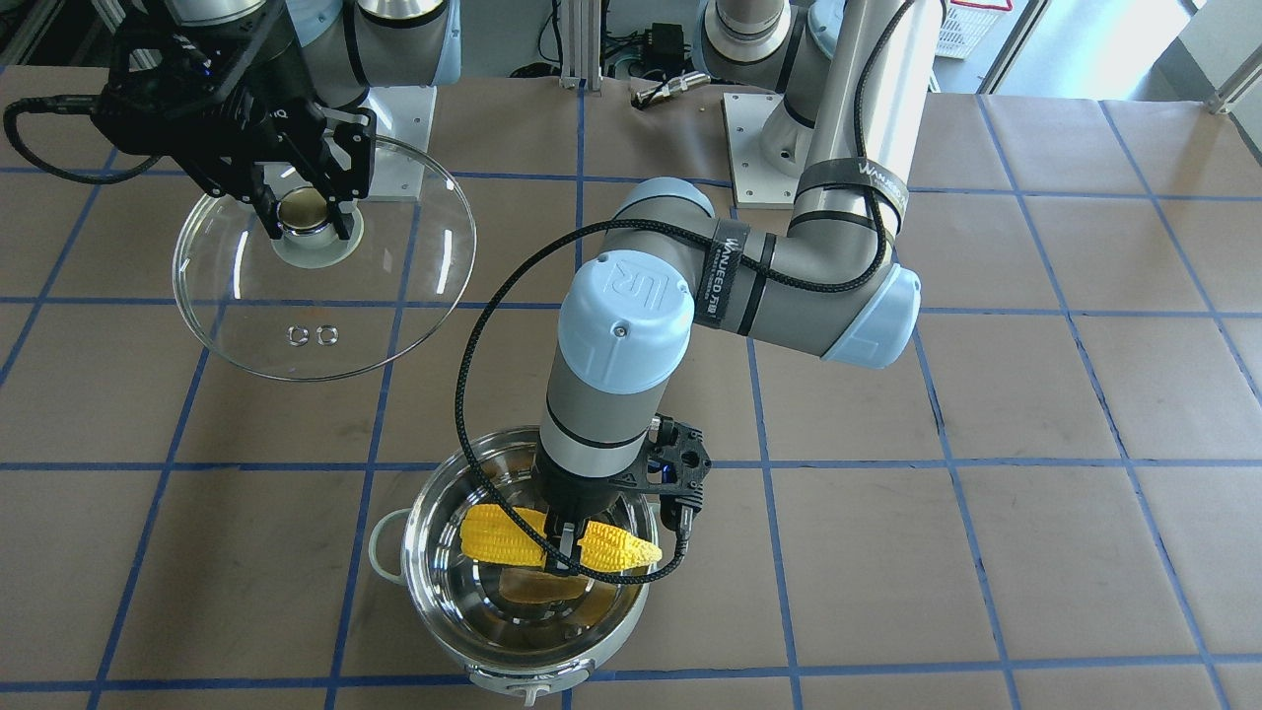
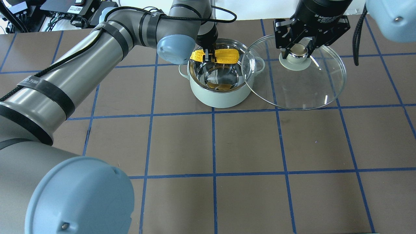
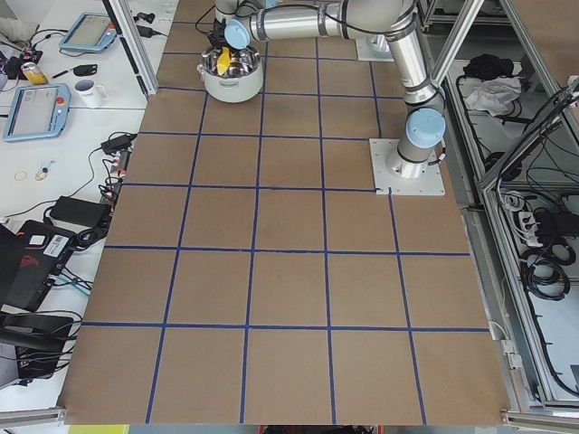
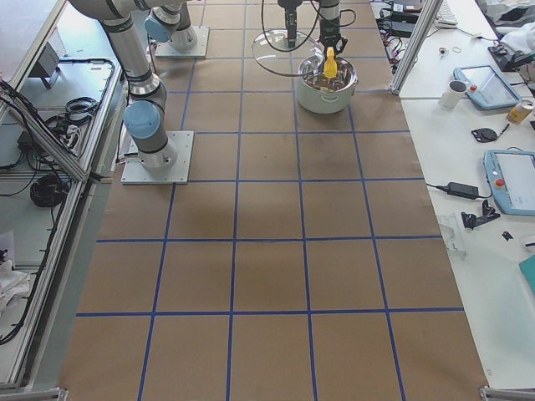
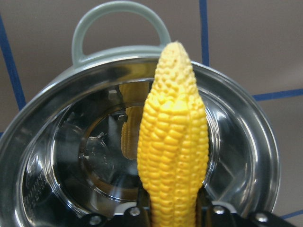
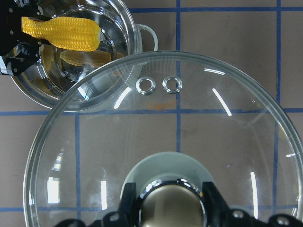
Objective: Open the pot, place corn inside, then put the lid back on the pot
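Note:
The mint-green steel pot (image 2: 218, 97) stands open on the table; it also shows in the front view (image 1: 434, 577) and the left wrist view (image 5: 57, 142). My left gripper (image 2: 209, 58) is shut on the yellow corn (image 2: 224, 56) and holds it level over the pot's mouth, as the front view (image 1: 611, 544) and the left wrist view (image 5: 173, 156) show. My right gripper (image 2: 296, 52) is shut on the knob of the glass lid (image 2: 305, 91) and holds it in the air beside the pot. In the front view the right gripper (image 1: 308, 229) holds the lid (image 1: 394, 306) about level.
The table is brown with blue grid lines (image 2: 213, 143). My left arm reaches over it. Both arm bases stand on white plates (image 1: 759, 148) at the robot's side.

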Controlling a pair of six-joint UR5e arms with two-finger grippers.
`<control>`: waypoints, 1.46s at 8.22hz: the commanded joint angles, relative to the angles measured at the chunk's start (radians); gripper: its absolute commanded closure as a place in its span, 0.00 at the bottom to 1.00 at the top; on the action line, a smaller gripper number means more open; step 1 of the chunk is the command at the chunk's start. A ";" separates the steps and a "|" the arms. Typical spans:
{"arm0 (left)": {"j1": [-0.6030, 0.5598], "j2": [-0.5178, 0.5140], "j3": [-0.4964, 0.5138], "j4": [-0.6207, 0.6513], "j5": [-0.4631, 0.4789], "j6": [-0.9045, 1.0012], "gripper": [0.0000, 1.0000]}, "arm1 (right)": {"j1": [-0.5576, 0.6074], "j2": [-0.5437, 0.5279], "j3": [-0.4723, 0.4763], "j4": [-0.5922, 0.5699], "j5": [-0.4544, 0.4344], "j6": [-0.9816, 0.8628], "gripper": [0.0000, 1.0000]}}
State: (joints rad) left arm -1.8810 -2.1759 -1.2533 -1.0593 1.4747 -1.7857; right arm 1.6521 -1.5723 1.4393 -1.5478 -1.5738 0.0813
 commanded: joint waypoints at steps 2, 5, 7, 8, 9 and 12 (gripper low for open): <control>-0.010 -0.018 0.000 0.004 -0.002 -0.027 1.00 | 0.000 0.000 0.004 -0.002 0.001 -0.002 0.91; -0.012 -0.028 0.000 0.005 -0.004 -0.054 1.00 | 0.000 0.000 0.004 0.000 0.001 -0.002 0.91; -0.010 -0.028 0.000 0.007 0.003 -0.051 0.73 | 0.000 0.000 0.006 -0.002 0.001 -0.008 0.91; -0.012 -0.028 0.000 0.007 0.004 -0.055 0.60 | 0.000 0.000 0.006 -0.002 0.001 -0.008 0.91; -0.012 -0.030 0.000 0.007 0.003 -0.075 0.56 | 0.000 0.000 0.006 -0.002 0.001 -0.008 0.91; -0.012 -0.030 0.000 0.007 0.003 -0.086 0.46 | 0.000 0.000 0.007 -0.006 0.001 -0.008 0.92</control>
State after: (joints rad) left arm -1.8929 -2.2056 -1.2532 -1.0523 1.4774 -1.8667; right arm 1.6521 -1.5723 1.4461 -1.5501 -1.5718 0.0737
